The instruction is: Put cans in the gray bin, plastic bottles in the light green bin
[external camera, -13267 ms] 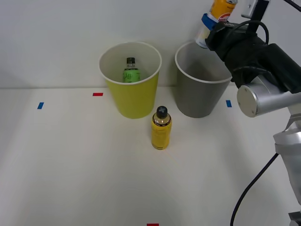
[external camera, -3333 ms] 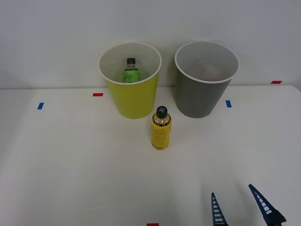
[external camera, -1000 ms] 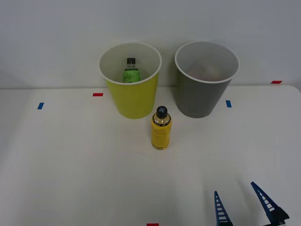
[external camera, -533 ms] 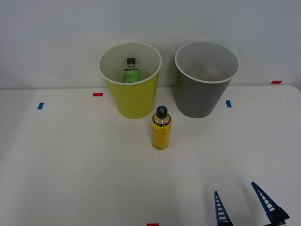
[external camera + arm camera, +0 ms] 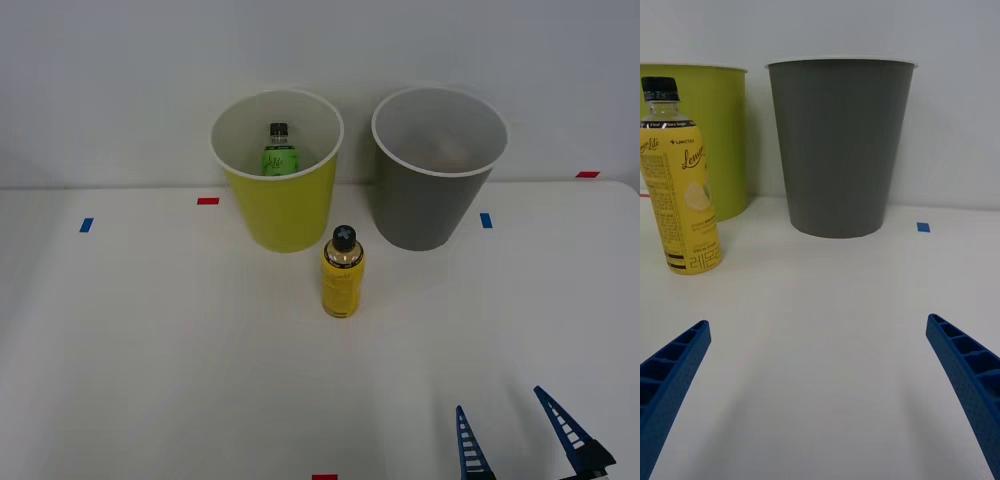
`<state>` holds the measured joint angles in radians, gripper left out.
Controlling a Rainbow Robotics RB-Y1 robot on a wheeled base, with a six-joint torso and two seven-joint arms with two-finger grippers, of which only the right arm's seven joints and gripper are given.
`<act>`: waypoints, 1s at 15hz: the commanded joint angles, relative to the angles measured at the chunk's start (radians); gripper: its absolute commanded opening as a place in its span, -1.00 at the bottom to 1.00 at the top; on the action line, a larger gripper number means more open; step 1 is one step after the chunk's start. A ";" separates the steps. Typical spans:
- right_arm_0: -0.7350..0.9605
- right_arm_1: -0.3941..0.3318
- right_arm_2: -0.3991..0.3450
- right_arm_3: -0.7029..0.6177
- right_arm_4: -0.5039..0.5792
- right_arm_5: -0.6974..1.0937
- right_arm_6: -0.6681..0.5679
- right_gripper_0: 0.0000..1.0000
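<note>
Centrally on the white surface: yellow-labelled bottle with dark cap, upright, just in front of the two bins. Behind it toward the left, light green bin — green-labelled bottle standing inside. Behind it toward the right, gray bin, contents unclear. Well nearer than the yellow bottle and off to the right, right gripper — blue fingers spread wide, holding nothing.
</note>
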<state>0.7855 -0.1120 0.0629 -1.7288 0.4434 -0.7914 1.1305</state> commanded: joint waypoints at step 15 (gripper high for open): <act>0.000 0.000 0.000 0.000 0.000 0.000 0.000 1.00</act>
<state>0.7854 -0.1120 0.0629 -1.7288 0.4434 -0.7915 1.1305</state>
